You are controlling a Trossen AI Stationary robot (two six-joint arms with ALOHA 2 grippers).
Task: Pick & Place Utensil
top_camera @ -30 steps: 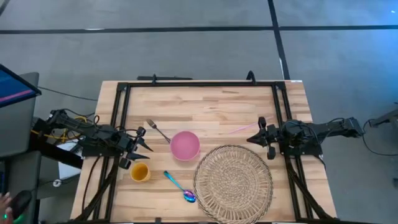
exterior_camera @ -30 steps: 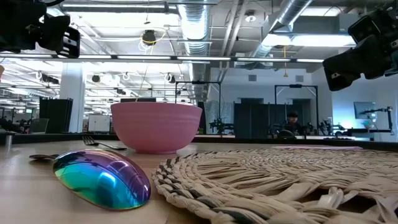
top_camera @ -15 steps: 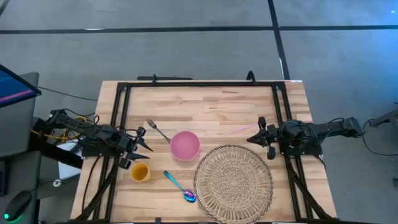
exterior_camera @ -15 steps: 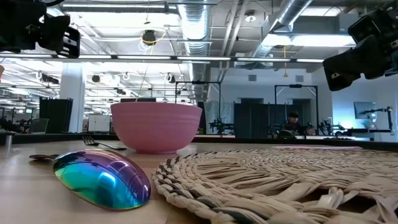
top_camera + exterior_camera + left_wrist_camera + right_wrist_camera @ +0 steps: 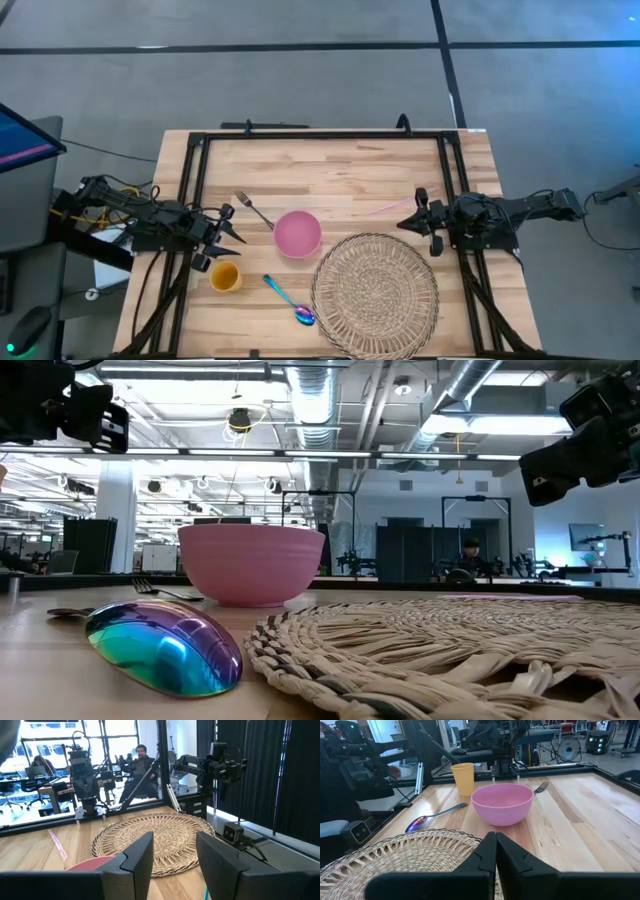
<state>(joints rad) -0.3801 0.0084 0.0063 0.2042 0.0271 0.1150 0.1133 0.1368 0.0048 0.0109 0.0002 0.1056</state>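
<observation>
An iridescent spoon (image 5: 289,299) lies flat on the table near its near edge, bowl end (image 5: 165,648) beside a round woven mat (image 5: 375,295). A silver fork (image 5: 253,210) lies left of a pink bowl (image 5: 297,233). A yellow cup (image 5: 225,276) stands near the left side. My left gripper (image 5: 232,234) hovers at the table's left edge, open, above the cup's far side. My right gripper (image 5: 417,217) hovers at the right edge, shut, empty. In the right wrist view the spoon (image 5: 434,816), bowl (image 5: 502,803), cup (image 5: 463,778) and fork (image 5: 541,786) show beyond the shut fingers.
A thin pink straw (image 5: 392,206) lies on the table left of my right gripper. Black frame rails (image 5: 320,135) run along the far, left and right edges. The mat (image 5: 155,837) fills the near right part. People sit in the room beyond the table.
</observation>
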